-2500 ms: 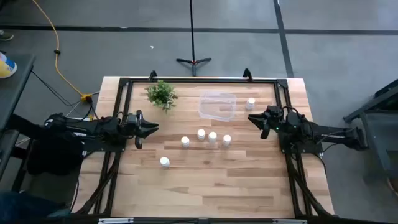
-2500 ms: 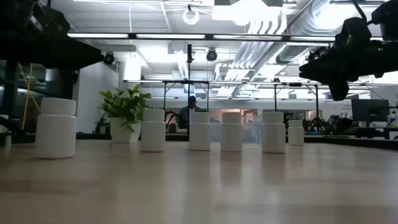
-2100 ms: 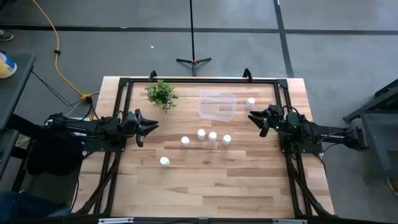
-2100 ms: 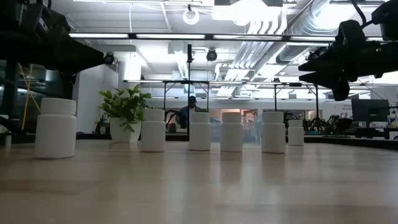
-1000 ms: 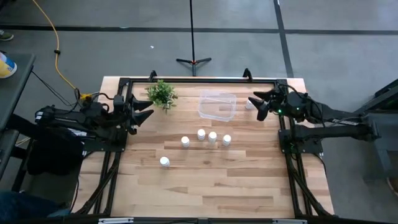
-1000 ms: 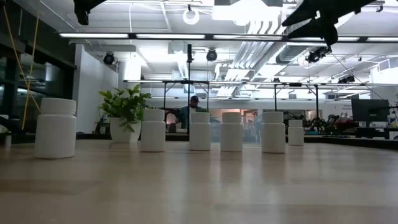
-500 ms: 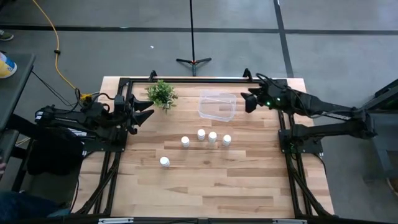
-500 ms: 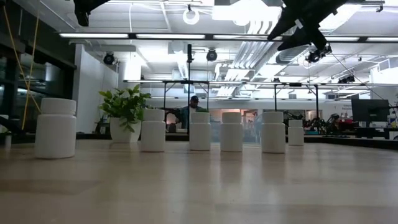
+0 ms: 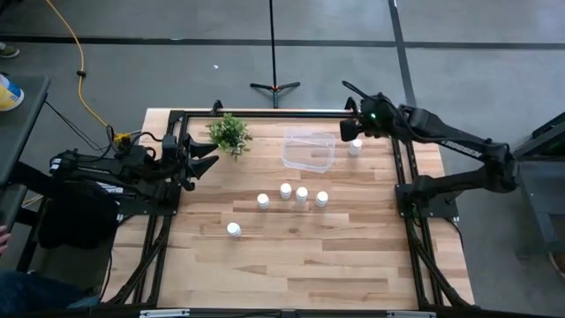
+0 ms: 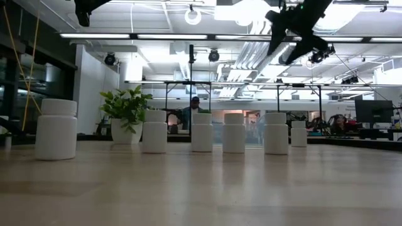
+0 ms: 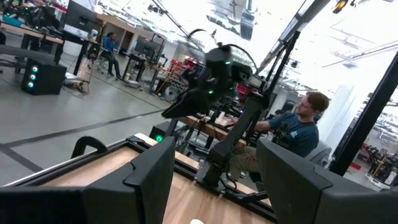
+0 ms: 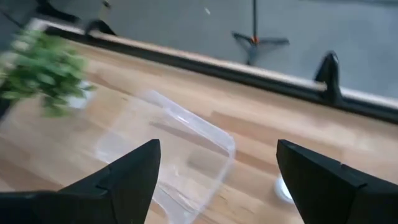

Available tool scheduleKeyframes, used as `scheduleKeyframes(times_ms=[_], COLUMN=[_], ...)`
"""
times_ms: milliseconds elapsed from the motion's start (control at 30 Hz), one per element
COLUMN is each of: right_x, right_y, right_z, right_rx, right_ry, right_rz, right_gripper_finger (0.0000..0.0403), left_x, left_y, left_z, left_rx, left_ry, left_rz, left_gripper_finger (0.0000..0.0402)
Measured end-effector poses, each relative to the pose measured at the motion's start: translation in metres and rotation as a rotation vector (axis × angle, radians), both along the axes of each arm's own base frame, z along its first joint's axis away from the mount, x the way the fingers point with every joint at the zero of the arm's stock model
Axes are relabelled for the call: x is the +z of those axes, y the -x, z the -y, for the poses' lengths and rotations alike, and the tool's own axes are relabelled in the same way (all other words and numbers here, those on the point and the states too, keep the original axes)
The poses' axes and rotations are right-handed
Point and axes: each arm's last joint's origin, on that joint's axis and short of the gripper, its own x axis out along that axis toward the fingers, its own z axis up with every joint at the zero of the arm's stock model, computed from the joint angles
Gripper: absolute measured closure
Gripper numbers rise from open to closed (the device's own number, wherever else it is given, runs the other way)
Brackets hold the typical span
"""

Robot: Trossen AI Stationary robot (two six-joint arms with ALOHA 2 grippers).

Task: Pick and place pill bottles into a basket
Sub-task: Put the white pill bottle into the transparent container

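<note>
Six white pill bottles stand upright on the wooden table: a loose row of four (image 9: 263, 200) (image 9: 285, 190) (image 9: 302, 193) (image 9: 321, 199), one nearer the front (image 9: 233, 230), and one at the far right (image 9: 355, 147) beside the basket. The clear basket (image 9: 309, 148) rests on the table, with no bottle showing in it. My right gripper (image 9: 348, 132) hangs open, high above the table, near the far-right bottle (image 12: 283, 186) and the basket's corner (image 12: 211, 140). My left gripper (image 9: 214, 152) waits open at the table's left, beside the plant.
A small green potted plant (image 9: 229, 132) stands at the far left, close to my left gripper. A black frame (image 9: 282, 113) runs along the far edge and both sides. The nearest third of the table (image 9: 300, 265) is bare wood. A person (image 11: 305, 124) sits beyond the table.
My right gripper has swung toward the table's far edge and a little to the left, staying high, and now hangs over the gap between the basket and the far-right bottle. All bottles and the basket stand where they were.
</note>
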Motion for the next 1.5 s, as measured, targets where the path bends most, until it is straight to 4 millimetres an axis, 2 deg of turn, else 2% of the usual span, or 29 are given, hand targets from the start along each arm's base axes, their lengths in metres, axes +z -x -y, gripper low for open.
scheduleKeyframes(times_ms=[233,500,700,1033,1500], right_x=[-0.017,-0.023,-0.036,-0.069,-0.101], right_y=[0.000,0.007,0.015,0.018,0.021], right_z=[0.018,0.028,0.033,0.037,0.036], right_rx=[-0.036,-0.098,-0.142,-0.162,-0.187], right_ry=[-0.104,-0.108,-0.132,-0.160,-0.164], right_rz=[-0.085,-0.145,-0.192,-0.193,-0.184], right_gripper_finger=[0.0092,0.0092,0.0092,0.0091,0.0091], left_x=[0.000,0.000,-0.001,-0.001,-0.001], left_y=[0.000,0.000,0.000,0.000,0.000], left_z=[0.000,0.000,0.000,0.000,0.000], left_rx=[0.002,0.001,0.001,0.001,0.001], left_ry=[0.000,0.001,0.001,0.001,0.001], left_rz=[-0.002,-0.004,-0.007,-0.007,-0.007], left_gripper_finger=[0.0142,0.0142,0.0142,0.0142,0.0142])
